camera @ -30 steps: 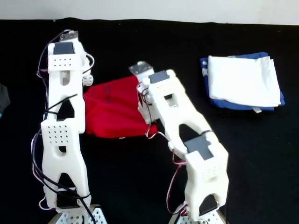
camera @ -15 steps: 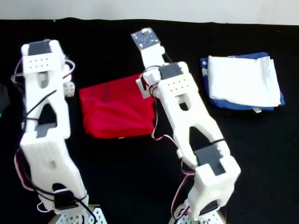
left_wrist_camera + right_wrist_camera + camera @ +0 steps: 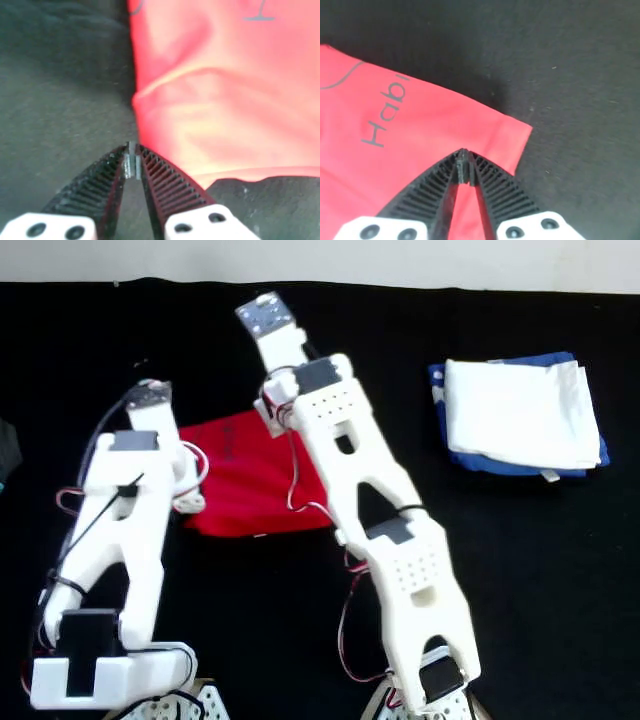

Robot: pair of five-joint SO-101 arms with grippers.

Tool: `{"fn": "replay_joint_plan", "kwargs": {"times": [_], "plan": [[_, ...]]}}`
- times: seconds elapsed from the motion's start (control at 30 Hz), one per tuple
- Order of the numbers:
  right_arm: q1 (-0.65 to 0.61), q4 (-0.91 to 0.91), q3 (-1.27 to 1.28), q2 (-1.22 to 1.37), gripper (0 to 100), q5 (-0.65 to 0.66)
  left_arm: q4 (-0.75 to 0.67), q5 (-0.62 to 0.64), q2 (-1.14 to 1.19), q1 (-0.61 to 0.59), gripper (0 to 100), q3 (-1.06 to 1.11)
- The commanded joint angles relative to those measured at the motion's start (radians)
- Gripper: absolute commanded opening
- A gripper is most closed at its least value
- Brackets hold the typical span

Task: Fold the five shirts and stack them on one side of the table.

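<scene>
- The red shirt lies folded on the black table, between the two arms and left of the middle.
- The left arm stands at the shirt's left edge.
- In the left wrist view the left gripper has its fingers pressed together with nothing between them.
- Its tips sit over the bare table, just beside the shirt's side edge and near a lower corner.
- The right arm stretches across the shirt's right side toward the far edge.
- In the right wrist view the right gripper is also closed tight, tip against tip.
- Its tips are above the red cloth, close to a corner and beside the grey lettering; I cannot tell whether they touch the cloth.
- On the right side of the table, well apart from the red shirt, a folded white shirt rests on a folded blue shirt.
- The blue one shows along the white one's left and near edges.
</scene>
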Motion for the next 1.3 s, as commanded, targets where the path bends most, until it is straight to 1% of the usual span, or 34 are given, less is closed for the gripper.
{"fn": "replay_joint_plan", "kwargs": {"times": [0.0,0.13,0.23,0.33,0.47,0.57,0.67,0.77,0.83,0.9,1.0,1.17,1.27], "plan": [[0.013,0.016,-0.133,0.093,0.6,0.003,-0.104,0.011,-0.044,0.038,1,0.096],[0.071,0.012,-0.231,0.213,0.6,0.009,-0.198,0.006,-0.044,0.039,1,0.232],[0.113,-0.002,-0.302,0.298,0.6,0.031,-0.222,0.006,-0.044,0.039,1,0.285],[0.139,-0.024,-0.344,0.377,0.6,0.106,-0.221,0.006,-0.048,0.039,1,0.292],[0.143,0.008,-0.409,0.412,0.6,0.110,-0.215,0.006,-0.054,0.038,1,0.266],[0.130,0.081,-0.527,0.410,0.6,0.110,-0.150,0.006,-0.054,0.033,1,0.220],[0.114,0.177,-0.699,0.410,0.6,0.110,-0.032,0.009,-0.058,0.031,1,0.136],[0.108,0.268,-0.849,0.410,0.6,0.110,0.061,0.011,-0.111,0.033,1,0.035],[0.107,0.318,-0.906,0.410,0.6,0.112,0.098,0.011,-0.173,0.035,1,-0.031],[0.107,0.352,-0.903,0.409,0.6,0.112,0.106,0.012,-0.220,0.041,1,-0.071],[0.110,0.390,-0.903,0.410,0.6,0.110,0.092,0.046,-0.229,0.087,1,-0.074],[0.113,0.404,-0.903,0.409,0.6,0.110,0.008,0.068,-0.113,0.197,1,-0.036],[0.127,0.438,-0.901,0.387,0.6,0.109,-0.046,0.064,-0.024,0.199,1,-0.007]]}}
